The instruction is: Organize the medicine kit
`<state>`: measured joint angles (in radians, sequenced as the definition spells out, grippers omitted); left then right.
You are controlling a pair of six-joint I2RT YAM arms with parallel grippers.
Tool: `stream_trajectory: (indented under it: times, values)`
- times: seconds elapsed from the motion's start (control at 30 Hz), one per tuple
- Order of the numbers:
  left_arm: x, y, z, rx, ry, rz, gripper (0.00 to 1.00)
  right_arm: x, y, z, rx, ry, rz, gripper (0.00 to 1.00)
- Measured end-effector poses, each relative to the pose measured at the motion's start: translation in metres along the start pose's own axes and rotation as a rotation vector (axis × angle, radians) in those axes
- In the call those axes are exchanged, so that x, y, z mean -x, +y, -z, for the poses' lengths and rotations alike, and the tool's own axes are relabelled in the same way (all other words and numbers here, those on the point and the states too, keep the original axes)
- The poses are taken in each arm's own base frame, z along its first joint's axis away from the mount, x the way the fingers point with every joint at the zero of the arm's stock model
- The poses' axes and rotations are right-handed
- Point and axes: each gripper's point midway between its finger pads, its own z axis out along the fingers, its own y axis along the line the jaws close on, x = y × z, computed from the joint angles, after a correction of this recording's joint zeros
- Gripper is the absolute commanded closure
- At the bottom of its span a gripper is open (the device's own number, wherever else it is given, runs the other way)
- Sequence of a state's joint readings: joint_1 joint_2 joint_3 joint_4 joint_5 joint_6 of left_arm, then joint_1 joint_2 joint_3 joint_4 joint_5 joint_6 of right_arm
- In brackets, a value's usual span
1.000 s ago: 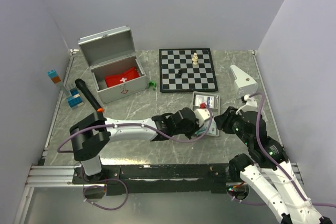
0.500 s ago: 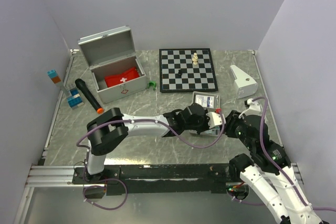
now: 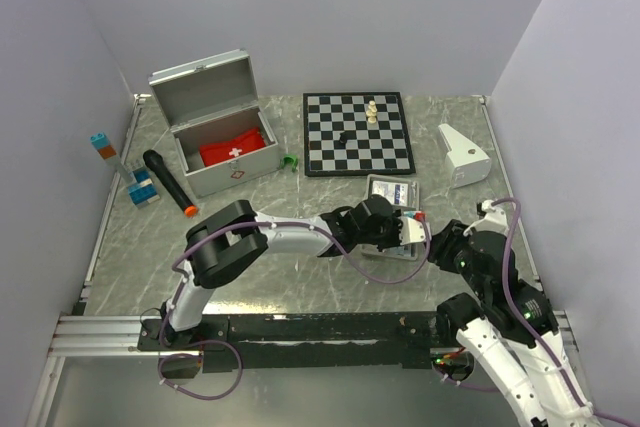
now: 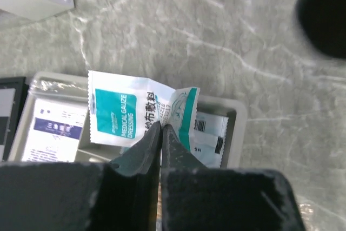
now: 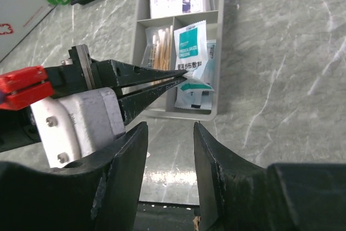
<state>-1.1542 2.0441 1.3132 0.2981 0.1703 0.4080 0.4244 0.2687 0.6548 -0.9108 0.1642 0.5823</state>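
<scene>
the marble table [image 3: 250,277] is carrying everything. the medicine kit [image 3: 215,142], a silver case, is sitting at the far left with its lid standing open and the red pouch [image 3: 232,153] lying inside. the grey tray [image 5: 220,36] is lying right of the middle, well apart from the case. the left gripper [image 4: 161,128] is reaching over the tray, its jaws pinching a teal gauze packet [image 4: 127,113] by one edge; whether the packet is lifted clear, i cannot tell. the right gripper [image 5: 168,129] is hanging part open just beside it, holding nothing. the open case is lying far and left of the packet, so the left arm, already gripping it, is looking best placed for carrying it over.
</scene>
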Motion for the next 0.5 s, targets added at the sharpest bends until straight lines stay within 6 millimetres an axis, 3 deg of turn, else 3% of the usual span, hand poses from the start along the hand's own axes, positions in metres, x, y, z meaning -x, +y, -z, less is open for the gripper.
stream_trajectory:
  times: [0.2,0.37,0.5]
  values:
    - [-0.011,0.0,-0.002,-0.002,0.019,0.008,0.69,-0.001,-0.004,-0.001,-0.018,-0.006,-0.007,0.51]
    - [-0.014,0.003,-0.002,0.02,0.021,0.011,0.34,-0.001,-0.004,-0.003,-0.025,0.002,-0.005,0.5]
    - [-0.026,0.008,0.003,0.072,0.04,0.021,0.3,-0.001,-0.003,-0.004,-0.022,0.004,-0.004,0.5]
